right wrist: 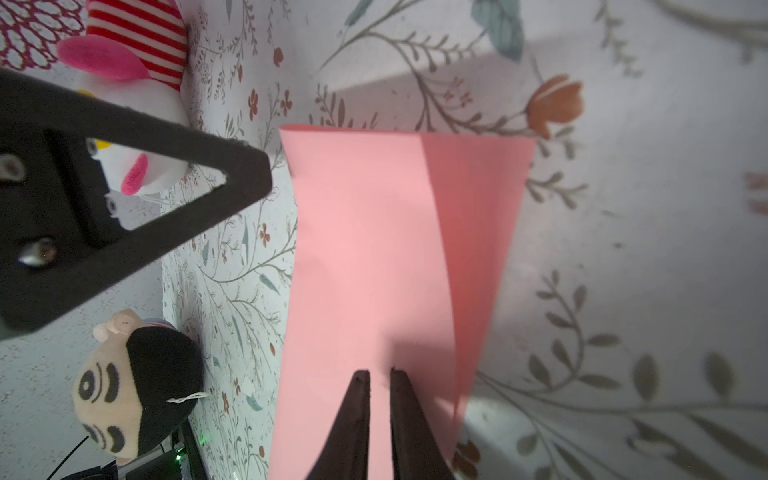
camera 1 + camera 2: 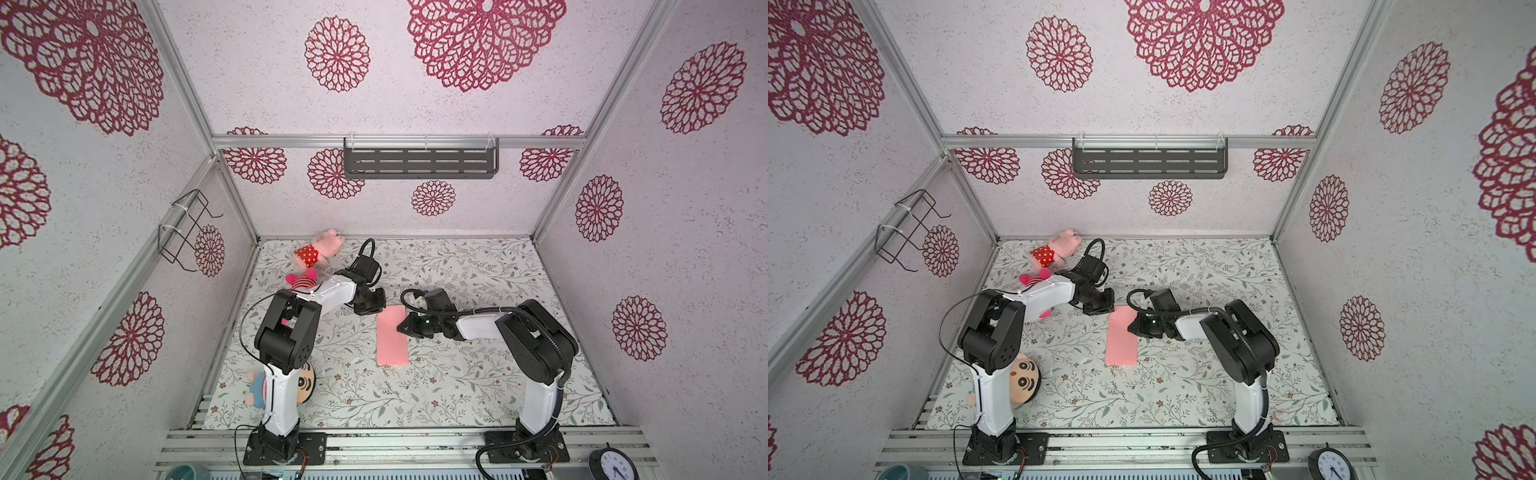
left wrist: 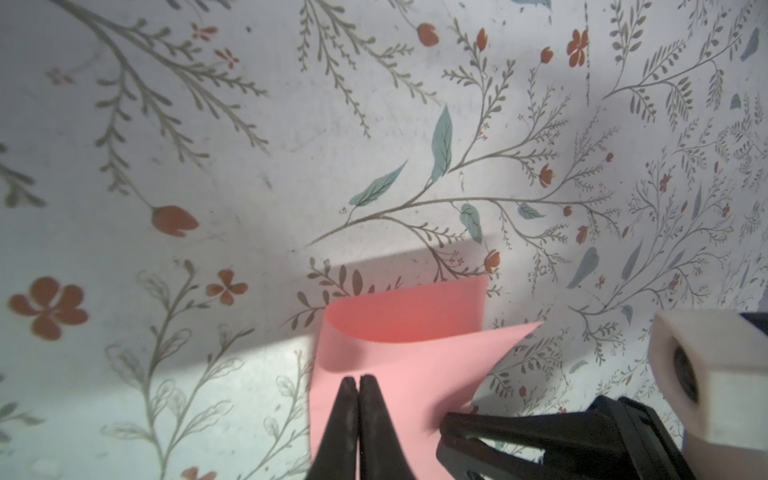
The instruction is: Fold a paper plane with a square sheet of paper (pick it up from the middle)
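The square sheet of paper [image 2: 392, 340] [image 2: 1122, 343] lies mid-table, folded over into a long pink rectangle. Its fold bulges in a loose loop in the left wrist view [image 3: 399, 365], and the upper layer sits askew over the darker lower one [image 1: 365, 249]. My left gripper [image 2: 371, 309] [image 3: 358, 379] is shut at the sheet's far left corner, tips together over the top layer. My right gripper [image 2: 401, 326] [image 1: 380, 372] rests over the sheet's right edge, jaws a narrow gap apart with pink showing between them. No paper plane is in view.
A pink plush in a red dotted dress [image 2: 318, 251] and a striped plush [image 2: 302, 281] lie at the far left. A boy doll [image 2: 305, 384] sits behind the left arm's base. A dark shelf [image 2: 419, 162] and wire rack [image 2: 187, 230] hang on the walls.
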Controlling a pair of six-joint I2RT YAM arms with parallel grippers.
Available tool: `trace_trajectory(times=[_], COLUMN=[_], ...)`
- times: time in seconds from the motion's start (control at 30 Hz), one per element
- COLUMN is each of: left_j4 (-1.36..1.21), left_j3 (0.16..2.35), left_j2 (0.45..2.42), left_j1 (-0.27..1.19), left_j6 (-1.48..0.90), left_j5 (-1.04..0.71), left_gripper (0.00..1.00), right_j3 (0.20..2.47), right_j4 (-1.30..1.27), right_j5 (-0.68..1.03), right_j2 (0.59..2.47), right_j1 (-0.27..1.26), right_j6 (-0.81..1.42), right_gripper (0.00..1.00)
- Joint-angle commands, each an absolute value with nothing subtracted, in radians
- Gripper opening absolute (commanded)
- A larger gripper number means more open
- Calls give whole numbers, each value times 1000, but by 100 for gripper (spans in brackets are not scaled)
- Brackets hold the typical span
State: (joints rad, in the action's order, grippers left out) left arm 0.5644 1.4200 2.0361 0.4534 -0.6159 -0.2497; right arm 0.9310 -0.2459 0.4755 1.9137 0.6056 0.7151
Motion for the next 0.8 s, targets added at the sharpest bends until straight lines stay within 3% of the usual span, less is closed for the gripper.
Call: trace_trajectory(times=[0.0,0.77], left_j4=[554,654], left_j3=[1437,1566], left_j2=[2055,2197], left_j1=[452,433], left_j6=[-620,-576], left_j5=[-265,-77], left_gripper=[7,7], right_j3=[883,891], right_j4=[-49,-25], right_j5=[352,327], right_j2=[1965,1969], right_j1=[600,598], right_j6=[692,660], right_gripper=[16,16])
